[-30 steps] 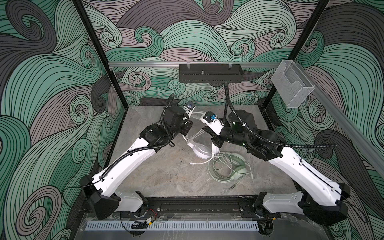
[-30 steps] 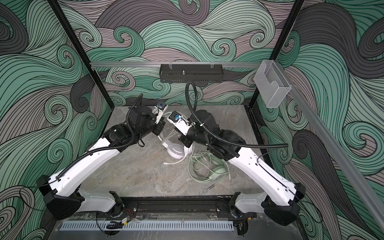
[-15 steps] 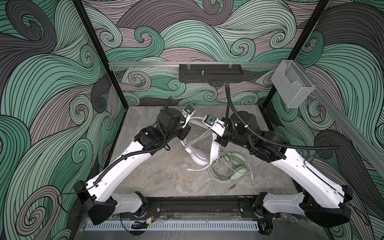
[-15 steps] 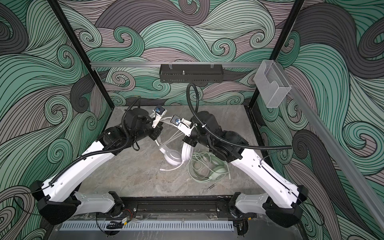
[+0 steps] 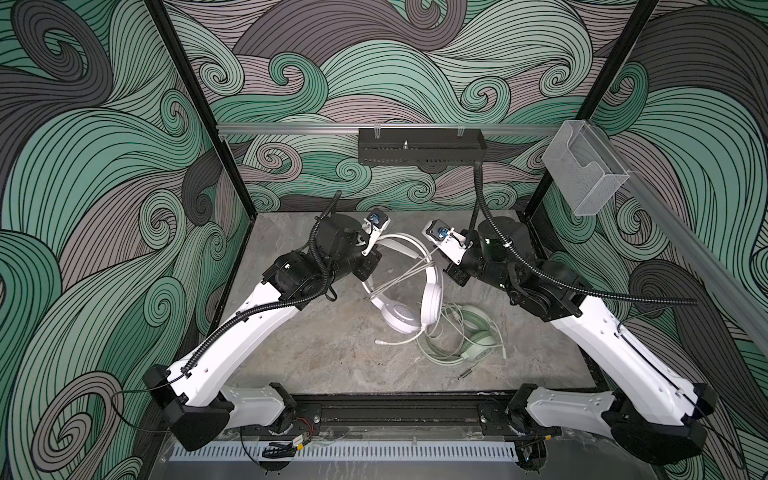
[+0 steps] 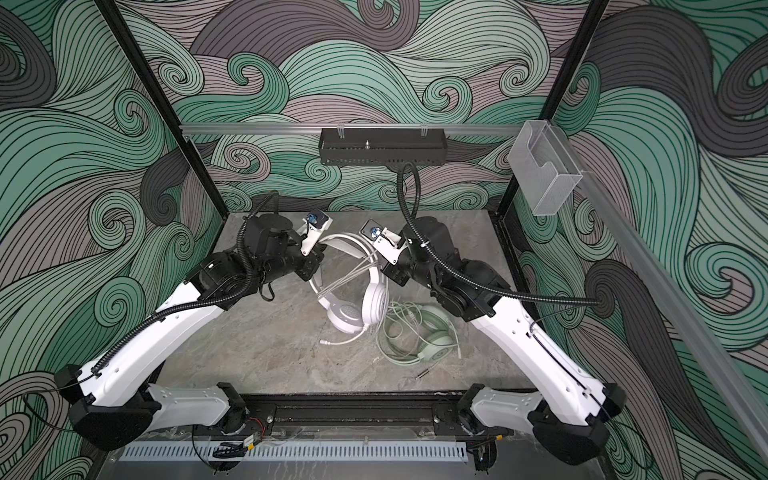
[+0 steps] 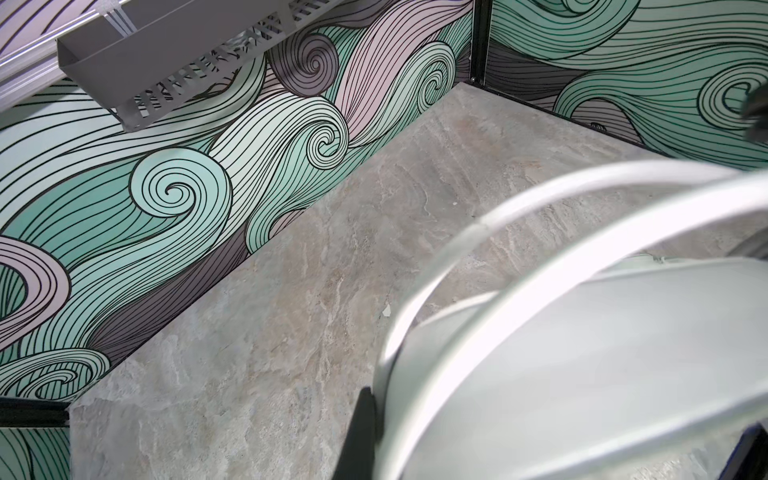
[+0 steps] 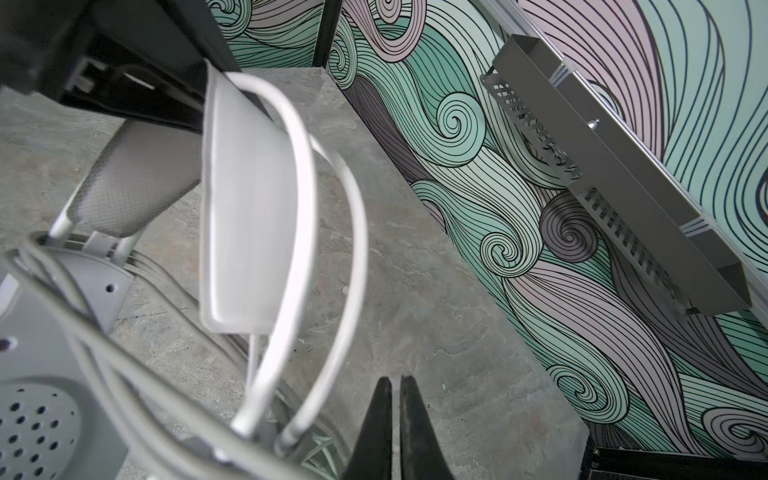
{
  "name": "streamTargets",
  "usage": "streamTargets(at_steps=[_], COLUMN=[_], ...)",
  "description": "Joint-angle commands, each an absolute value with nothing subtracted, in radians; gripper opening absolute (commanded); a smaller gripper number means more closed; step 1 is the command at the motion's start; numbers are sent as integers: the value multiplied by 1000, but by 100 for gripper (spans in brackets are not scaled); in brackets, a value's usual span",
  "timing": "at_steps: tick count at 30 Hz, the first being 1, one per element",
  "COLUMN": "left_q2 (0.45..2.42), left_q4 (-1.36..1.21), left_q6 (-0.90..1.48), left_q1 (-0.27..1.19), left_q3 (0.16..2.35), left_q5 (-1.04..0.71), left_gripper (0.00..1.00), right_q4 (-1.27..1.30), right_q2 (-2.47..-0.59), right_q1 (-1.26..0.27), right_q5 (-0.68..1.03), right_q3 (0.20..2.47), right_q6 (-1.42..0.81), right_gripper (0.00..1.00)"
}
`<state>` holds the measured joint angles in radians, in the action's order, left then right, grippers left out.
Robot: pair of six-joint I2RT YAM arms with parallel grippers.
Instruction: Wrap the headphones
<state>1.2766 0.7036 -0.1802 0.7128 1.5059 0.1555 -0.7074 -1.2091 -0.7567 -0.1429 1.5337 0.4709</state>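
Left gripper clamped on white headset; right gripper, jaws together, sits just beside its opposite side.

Lab robot cell: swirl-patterned enclosure walls

1. Two white arms, the left arm and the right arm, rise from the near edge in both top views. Both lean inward toward the far middle with elbows spread wide.
2. The left arm's black wrist turns toward the centre. The left gripper has its jaws clamped on the top band of the white headset.
3. The right arm mirrors that pose from the opposite side. In the right wrist view the right gripper shows its jaws pressed together with only a hairline slit between them.
4. The two grippers face each other, near but apart.
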Motion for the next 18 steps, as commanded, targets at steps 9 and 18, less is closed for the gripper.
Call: streamTargets(at_steps=[9,18], left_q2=[1279,1266], left_q4=[782,756], left_q6=[-146,-79], left_q1=[691,671], left_q3=[1584,1611], left_q5=[121,83], left_gripper=[0,0], right_q4=[-598,-560], right_q2=[-1140,-1114], right_q1=[-725,-627], right_q5=[-240,-191], right_q3=[1479,1404], right_q6=[455,371], right_gripper=[12,13])
